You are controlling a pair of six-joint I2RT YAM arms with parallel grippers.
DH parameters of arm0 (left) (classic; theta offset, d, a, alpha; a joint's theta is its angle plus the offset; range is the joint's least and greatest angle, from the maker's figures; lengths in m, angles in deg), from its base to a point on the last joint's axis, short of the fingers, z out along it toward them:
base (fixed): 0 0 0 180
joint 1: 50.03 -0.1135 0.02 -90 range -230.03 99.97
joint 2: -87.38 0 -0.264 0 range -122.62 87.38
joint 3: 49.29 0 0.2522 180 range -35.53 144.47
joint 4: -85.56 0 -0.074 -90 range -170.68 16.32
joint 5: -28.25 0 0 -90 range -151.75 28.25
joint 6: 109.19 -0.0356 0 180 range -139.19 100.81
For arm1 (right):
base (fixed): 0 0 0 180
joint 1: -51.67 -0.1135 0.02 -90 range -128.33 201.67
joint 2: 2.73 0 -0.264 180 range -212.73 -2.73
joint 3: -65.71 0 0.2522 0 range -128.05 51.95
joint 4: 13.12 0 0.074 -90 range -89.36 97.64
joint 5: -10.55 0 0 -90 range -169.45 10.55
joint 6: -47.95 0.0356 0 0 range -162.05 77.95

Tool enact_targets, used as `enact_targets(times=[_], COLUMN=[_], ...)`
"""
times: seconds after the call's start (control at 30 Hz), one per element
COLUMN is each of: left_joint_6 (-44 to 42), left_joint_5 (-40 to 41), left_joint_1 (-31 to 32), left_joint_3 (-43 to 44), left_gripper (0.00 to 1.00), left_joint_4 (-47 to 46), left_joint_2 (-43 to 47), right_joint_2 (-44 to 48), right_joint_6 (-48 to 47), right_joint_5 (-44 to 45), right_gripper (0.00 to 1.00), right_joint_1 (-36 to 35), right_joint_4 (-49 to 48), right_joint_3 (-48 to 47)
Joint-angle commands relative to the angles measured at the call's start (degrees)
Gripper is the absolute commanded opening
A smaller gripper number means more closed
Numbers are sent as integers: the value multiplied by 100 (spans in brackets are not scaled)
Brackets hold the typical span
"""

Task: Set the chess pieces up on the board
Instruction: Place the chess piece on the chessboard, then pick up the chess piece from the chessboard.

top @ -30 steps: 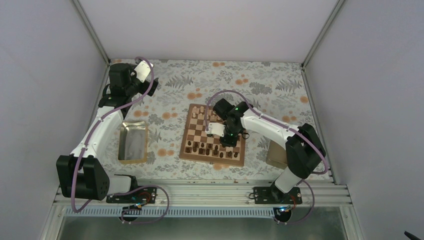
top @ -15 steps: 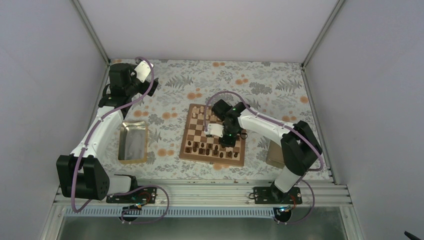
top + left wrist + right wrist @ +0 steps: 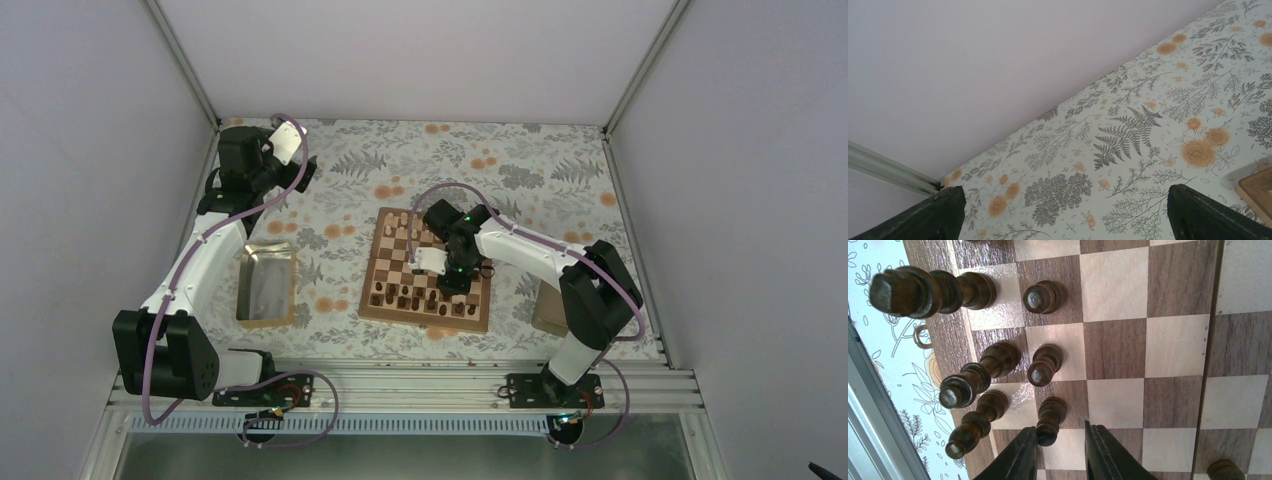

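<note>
The desk (image 3: 560, 180), under its flowered cloth, carries everything. The board (image 3: 398, 258) lies flat near the middle of it, in front of my right arm. A metal tray (image 3: 268, 252) sits well apart to the left, beside my left arm.

My left arm reaches up toward the far left corner. My left claw (image 3: 1064, 189) is spread wide, its two fingertips at opposite edges of the wrist view, with only the patterned cloth between them. It holds nothing.

My right arm bends in over the board, and my right claw (image 3: 1061, 432) hangs low above the near rows on the board's right half. Its fingers (image 3: 1020, 455) stand a little apart, with a light square showing in the gap.

The chess pieces (image 3: 410, 297) that are dark stand in two rows along the board's near edge, and a few pale ones (image 3: 400, 220) stand at the far edge.

From the wrist I see taller dark men (image 3: 923, 287) on the edge row and pawns one row in. One dark pawn (image 3: 1048, 421) stands upright on its square just past my fingertips, its head close beside the left finger. I am not pinching it.
</note>
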Motion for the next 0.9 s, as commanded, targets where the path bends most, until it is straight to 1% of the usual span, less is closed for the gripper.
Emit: enact_targets(times=[0.0,0.13,0.23,0.37,0.47,0.6,0.83,0.87], left_joint_6=[-26,-27,-28,-26,-23,-27,-27,-28], left_joint_5=[-43,-43,-39,-60,-59,-56,-61,-58], left_joint_1=[-27,-27,-21,-26,-29,-32,-26,-25], left_joint_3=[1,5,-3,7,12,6,-8,-6], left_gripper=[100,100,100,100,100,100,100,100], left_joint_4=[-85,-84,-84,-89,-88,-84,-84,-84], left_joint_2=[-34,-28,-24,-24,-20,-6,-23,-23], right_joint_2=[25,90,389,677,722,556,178,0], right_joint_6=[-19,27,62,-28,-147,-271,-356,-364], right_joint_5=[-45,135,287,382,414,391,346,345], right_gripper=[29,29,31,33,34,36,38,38], right_joint_1=[33,59,196,633,1018,1337,1503,1515], right_joint_4=[7,9,13,16,-36,-199,-484,-499], right_joint_3=[28,-6,-67,-147,-149,-133,-173,-204])
